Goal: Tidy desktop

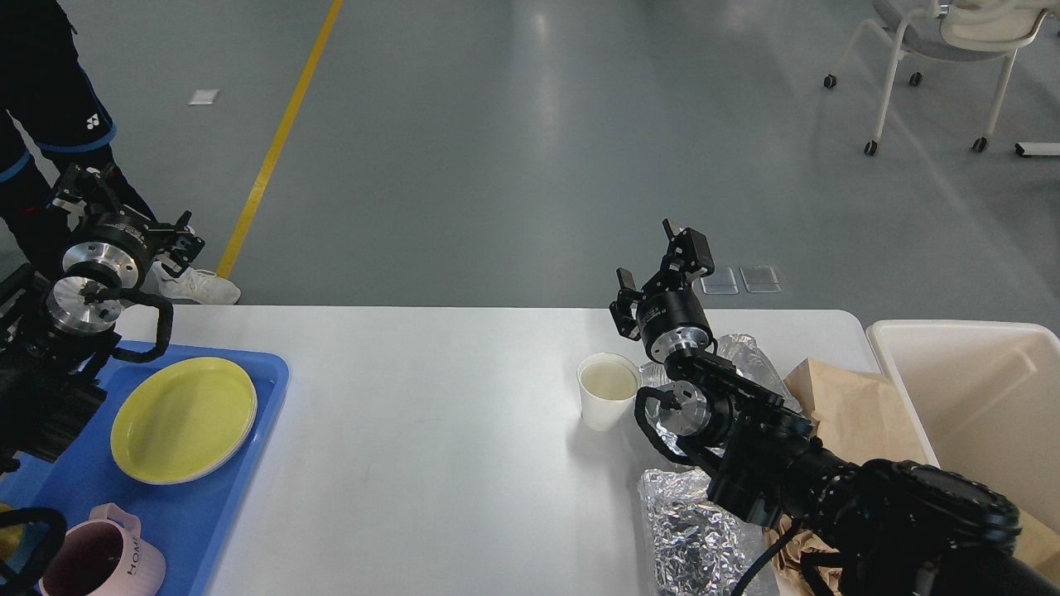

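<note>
The white desktop (431,447) fills the lower view. On its right half stand a white paper cup (609,389), crumpled foil (696,530), a second foil wad (745,352) and a brown paper bag (853,414). My right gripper (658,258) hovers above the table's far edge just behind the cup, open and holding nothing. Over the far left corner, behind the blue tray (207,513), my left gripper (124,215) is raised with its fingers spread and nothing between them.
The tray holds a yellow plate (184,418) and a pink mug (99,559). A cream bin (977,397) stands off the table's right end. A person in dark clothes (41,108) is at far left; a wheeled chair (936,50) sits far right.
</note>
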Motion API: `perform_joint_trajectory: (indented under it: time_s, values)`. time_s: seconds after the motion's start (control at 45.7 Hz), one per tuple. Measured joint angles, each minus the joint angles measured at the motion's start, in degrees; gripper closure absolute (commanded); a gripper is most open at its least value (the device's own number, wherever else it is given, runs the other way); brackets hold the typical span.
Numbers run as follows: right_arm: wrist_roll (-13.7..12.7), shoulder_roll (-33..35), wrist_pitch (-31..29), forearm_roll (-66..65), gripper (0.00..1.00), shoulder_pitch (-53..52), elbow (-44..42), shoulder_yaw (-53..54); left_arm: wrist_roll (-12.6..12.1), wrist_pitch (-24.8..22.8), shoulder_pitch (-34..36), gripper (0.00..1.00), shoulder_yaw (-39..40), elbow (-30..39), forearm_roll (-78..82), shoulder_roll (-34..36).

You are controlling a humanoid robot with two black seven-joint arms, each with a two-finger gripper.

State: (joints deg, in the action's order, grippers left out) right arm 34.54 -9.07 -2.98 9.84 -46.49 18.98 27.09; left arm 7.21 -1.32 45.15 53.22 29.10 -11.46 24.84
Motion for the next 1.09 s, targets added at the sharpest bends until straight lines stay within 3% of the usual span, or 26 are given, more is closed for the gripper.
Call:
perform_joint_trajectory:
  time_s: [0.306,0.437,0.547,0.765,0.919,1.094]
  values:
    - [0.0,-0.1,-0.1,0.0,0.00,0.0,0.0,0.0,3.2,-0.1,-2.1,0.00,-0.8,0.0,0.1,-3.0]
    - [0.0,0.0,-0.1,0.0,0.00,0.0,0.0,-0.1,6.6,-0.9,-4.2,0.00,-1.0,0.0,0.4,-7.4]
    - [0.0,0.0,-0.1,0.0,0.00,0.0,0.0,-0.1,11.0,-4.8,-5.7,0.00,-1.0,0.0,1.1,-9.0]
    - [0.0,0.0,-0.1,0.0,0.00,0.0,0.0,-0.1,14.6,-15.7,-8.8,0.00,-1.1,0.0,1.3,-10.4]
    - [0.0,0.0,-0.1,0.0,0.00,0.0,0.0,-0.1,17.8,-17.4,-9.2,0.00,-0.6,0.0,1.3,-12.3]
    - [0.0,0.0,-0.1,0.0,0.00,0.0,0.0,-0.1,18.3,-17.6,-9.4,0.00,0.2,0.1,1.1,-13.1]
